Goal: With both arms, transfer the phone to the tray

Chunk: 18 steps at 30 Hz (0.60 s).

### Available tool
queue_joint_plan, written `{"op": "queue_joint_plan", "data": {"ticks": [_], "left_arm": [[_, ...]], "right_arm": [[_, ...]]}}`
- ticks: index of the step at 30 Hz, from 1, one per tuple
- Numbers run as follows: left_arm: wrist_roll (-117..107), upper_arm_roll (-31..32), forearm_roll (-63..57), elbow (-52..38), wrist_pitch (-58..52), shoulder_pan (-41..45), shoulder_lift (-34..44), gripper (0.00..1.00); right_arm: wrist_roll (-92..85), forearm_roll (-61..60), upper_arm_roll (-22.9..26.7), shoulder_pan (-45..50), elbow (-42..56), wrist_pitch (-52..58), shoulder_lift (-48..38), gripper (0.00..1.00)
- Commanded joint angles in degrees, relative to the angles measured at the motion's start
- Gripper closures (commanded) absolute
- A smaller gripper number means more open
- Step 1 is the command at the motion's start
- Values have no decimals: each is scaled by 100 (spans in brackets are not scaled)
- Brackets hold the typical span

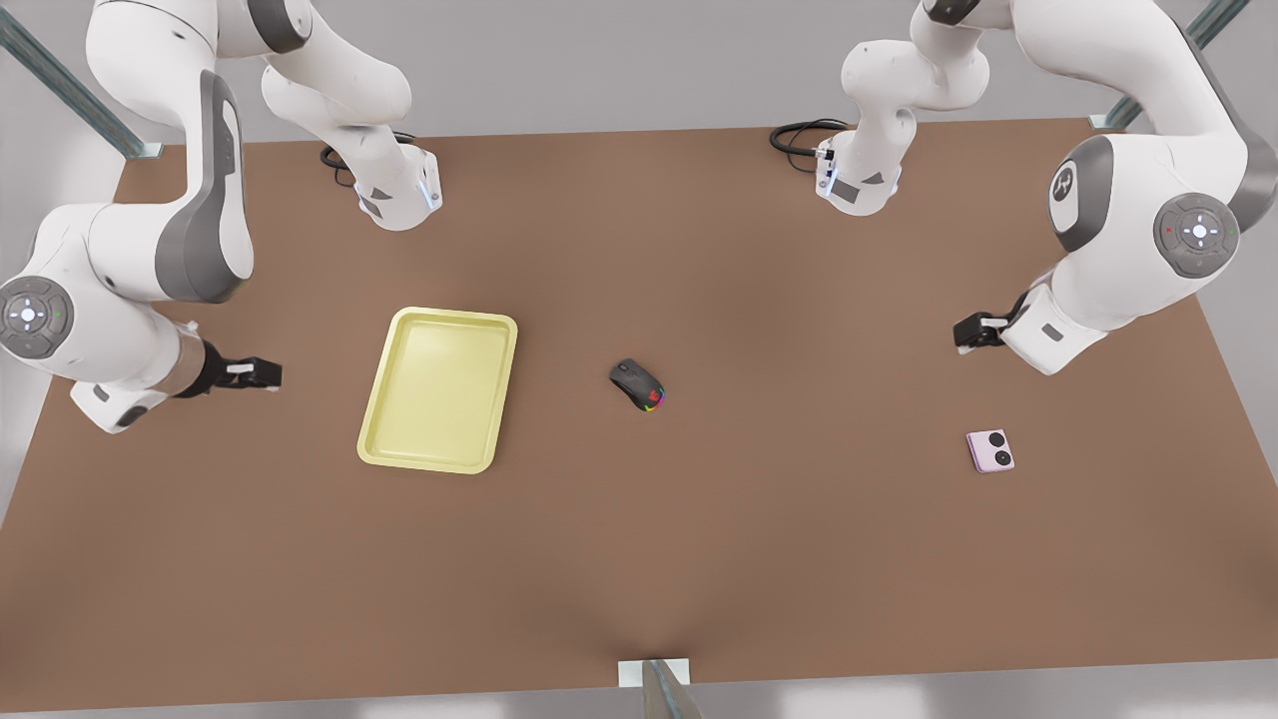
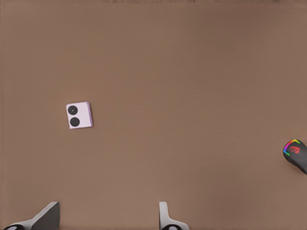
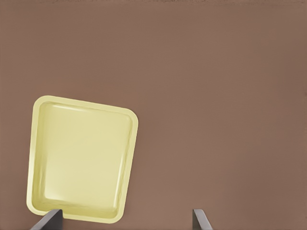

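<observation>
Nothing is done yet, as I read it. Nearest me, on the front view's right, the phone [image 1: 990, 450] lies flat on the table [image 1: 699, 559], untouched. Just beyond it hangs my left gripper [image 1: 964, 334], fingers apart and empty. The mouse [image 1: 638, 384] sits mid-table. On the left, the tray [image 1: 437, 389] holds nothing, and my right gripper [image 1: 270, 373] waits beside it, open. Pickup, handover and placing all remain.
</observation>
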<state>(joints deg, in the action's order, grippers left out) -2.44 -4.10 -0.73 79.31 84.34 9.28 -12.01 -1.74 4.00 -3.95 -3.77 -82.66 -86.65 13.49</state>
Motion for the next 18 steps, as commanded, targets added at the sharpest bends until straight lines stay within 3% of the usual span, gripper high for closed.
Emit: {"op": "queue_joint_plan", "data": {"ticks": [1,3,4,8,12,18], "left_arm": [[-195,15,-15,-3,39,3,-3,0],[-274,-38,-50,-3,100,-6,-336,0],[-274,-205,-67,-3,372,-67,-872,0],[234,-495,223,67,2279,-682,-2147,0],[1246,-504,319,577,3387,-1008,-2376,0],[1290,-504,460,964,4038,-1350,-2727,0]], "right_arm": [[-20,-4,0,-1,4,-159,-5,0],[7,-13,0,-1,4,-168,-5,0],[-2,-22,0,-10,4,-168,4,0],[-2,-22,0,-10,4,-159,4,0],[-28,-22,0,-10,-5,-159,4,0],[-46,-22,0,-27,-5,-150,4,0]]}}
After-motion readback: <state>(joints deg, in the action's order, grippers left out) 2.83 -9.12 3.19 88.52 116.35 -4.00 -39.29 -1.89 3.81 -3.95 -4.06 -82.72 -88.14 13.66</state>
